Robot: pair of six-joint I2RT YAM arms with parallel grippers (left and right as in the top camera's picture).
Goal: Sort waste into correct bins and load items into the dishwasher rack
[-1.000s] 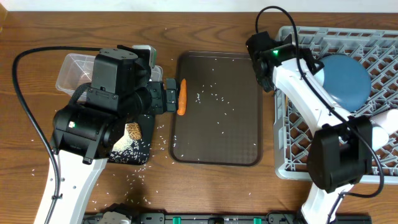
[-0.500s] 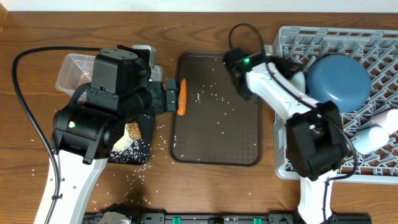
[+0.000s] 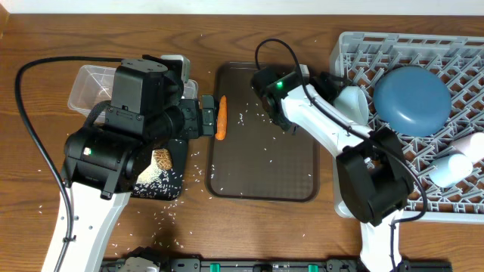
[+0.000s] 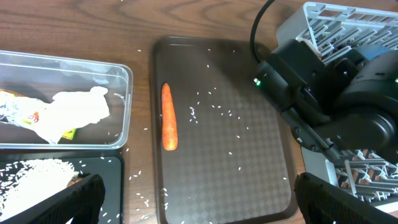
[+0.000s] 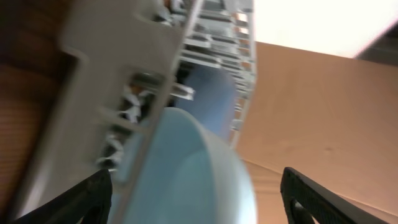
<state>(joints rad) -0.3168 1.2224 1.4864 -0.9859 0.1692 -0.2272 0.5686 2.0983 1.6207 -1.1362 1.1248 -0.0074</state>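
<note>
The carrot (image 4: 168,118) lies lengthwise on the brown tray (image 4: 249,168), close to its left rim, with loose rice grains (image 4: 214,109) scattered over the tray and the wooden table (image 3: 30,45). The left gripper (image 4: 198,193) hangs beside the tray's left rim with its fingers (image 4: 81,199) spread wide and nothing between them.

Beside the tray, the clear tub (image 4: 127,81) holds the crumpled tissue (image 4: 78,112) and the wrapper (image 4: 18,115). The black tray (image 4: 112,163) just in front of it carries a heap of rice.

From overhead, the bulky left arm (image 3: 121,143) hides most of both bins. The right arm (image 3: 310,121) stretches from the dishwasher rack (image 3: 461,68) across the brown tray's far right corner. The dark-blue plate (image 3: 412,98) sits in the rack.

The right gripper (image 5: 196,186) is also spread apart, facing the rack's wall and a pale bowl (image 5: 199,168) (the view is blurred, so contact cannot be judged).
</note>
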